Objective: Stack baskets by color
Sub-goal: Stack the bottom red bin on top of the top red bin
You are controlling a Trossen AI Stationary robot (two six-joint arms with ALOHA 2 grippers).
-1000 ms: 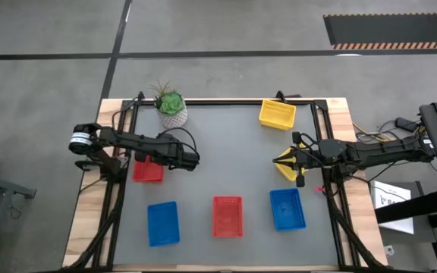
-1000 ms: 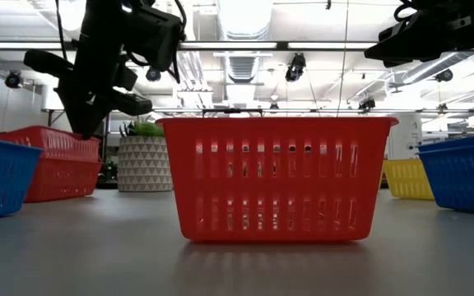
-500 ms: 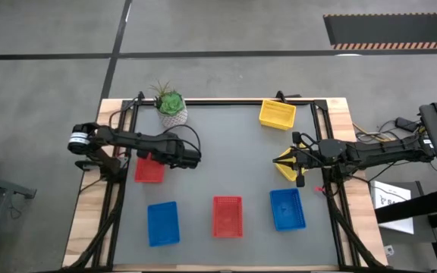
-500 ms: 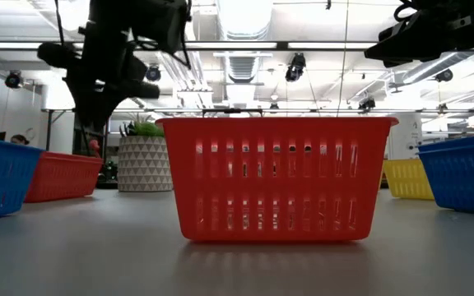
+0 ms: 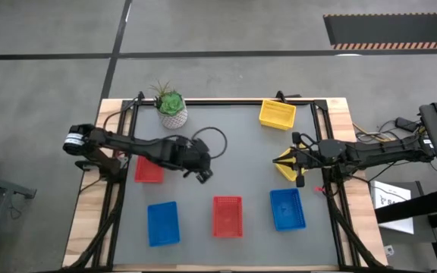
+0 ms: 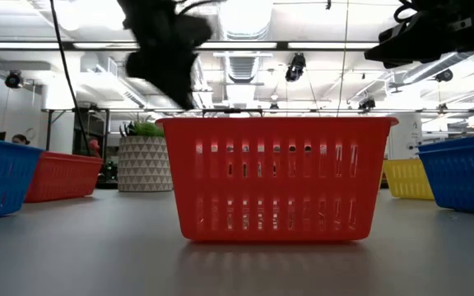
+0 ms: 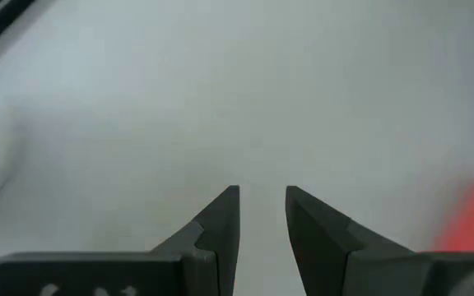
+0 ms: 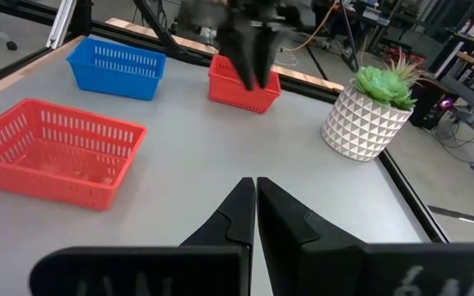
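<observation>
My left gripper hangs open and empty above bare table, between a red basket at the left and another red basket near the front; its fingers have only tabletop between them. My right gripper is shut with nothing in it and waits at the right edge, above a yellow basket. A second yellow basket stands at the far right. Two blue baskets rest on the table near the front.
A green plant in a white pot stands at the far left corner. Black frame rails run along the table's sides. Open tabletop lies in the middle.
My left gripper has left the red basket at the left, going toward the table's right edge and upward while rolling and tipping downward. In the low view that basket stood higher a second ago and has since sunk lower. My right arm has kept still.
</observation>
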